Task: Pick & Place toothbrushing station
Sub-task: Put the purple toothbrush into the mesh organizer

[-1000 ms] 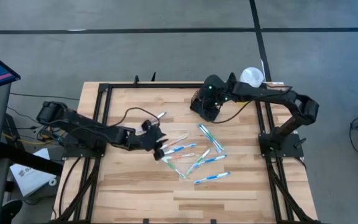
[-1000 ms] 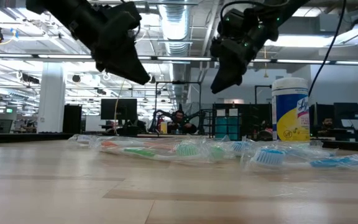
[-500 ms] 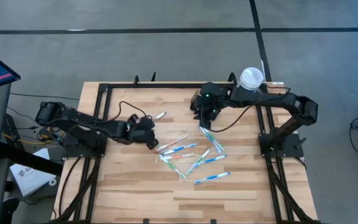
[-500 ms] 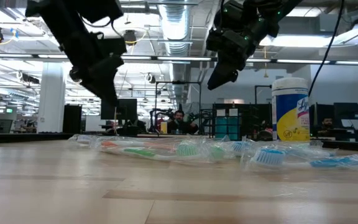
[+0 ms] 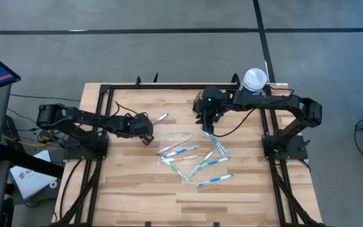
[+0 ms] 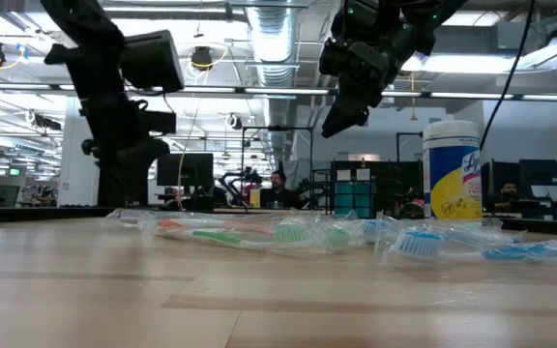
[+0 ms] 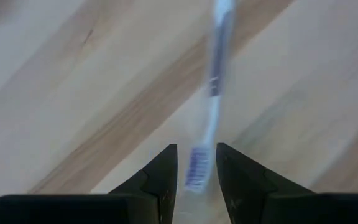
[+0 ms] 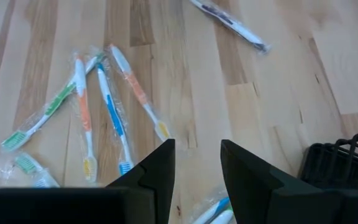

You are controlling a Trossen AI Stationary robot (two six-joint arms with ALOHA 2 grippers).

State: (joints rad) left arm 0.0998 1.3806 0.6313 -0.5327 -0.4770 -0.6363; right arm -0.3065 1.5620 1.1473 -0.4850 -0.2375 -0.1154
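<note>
the toothbrushing station (image 8: 347, 163), a small black wire-mesh caddy, sits near the far edge of the table (image 5: 144, 195), partly under the right arm's wrist, with the white-lidded canister (image 5: 254, 80) just beyond it toward the right corner. as far as the pictures show, the caddy holds no brush yet. a scatter of wrapped toothbrushes (image 5: 197, 157) lies on the wood on the near side of the caddy, so the work looks to be at its start, with most or all of the brushes left to move.

the right gripper (image 8: 196, 163) hangs above the table just beside the caddy, jaws apart and empty. the left gripper (image 7: 196, 168) is well to the left of the caddy, low over a lone toothbrush (image 7: 211, 106), jaws apart with the brush head between the tips, not clamped. a grasp on that brush seems to be the step in hand.
</note>
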